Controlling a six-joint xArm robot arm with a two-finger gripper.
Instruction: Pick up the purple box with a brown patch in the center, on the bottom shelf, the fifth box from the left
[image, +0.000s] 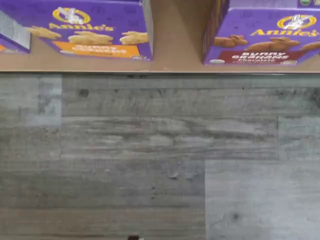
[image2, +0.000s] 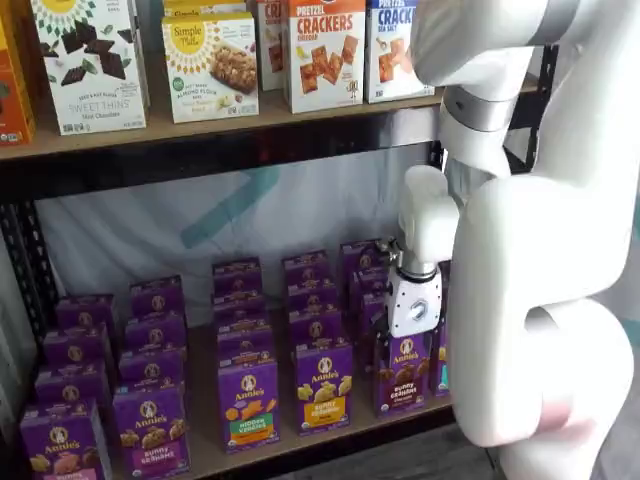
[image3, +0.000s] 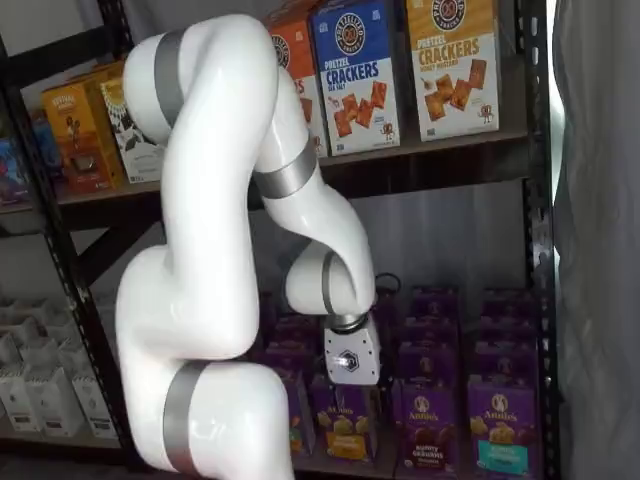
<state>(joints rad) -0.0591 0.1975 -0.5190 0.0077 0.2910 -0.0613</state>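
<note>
At the front edge of the bottom shelf (image2: 210, 455) stands the purple box (image2: 403, 373), printed "Annie's" over brown bunnies and "BUNNY GRAHAMS"; the wrist view shows it (image: 262, 37) beside a gap, then an Annie's carton with an orange band (image: 85, 30); above, boxes read "PRETZEL CRACKERS" (image3: 355, 75); the claw (image2: 410, 335) hangs out in front of the boxes, its white body visible, fingers indistinct, so I cannot tell its spread.
</note>
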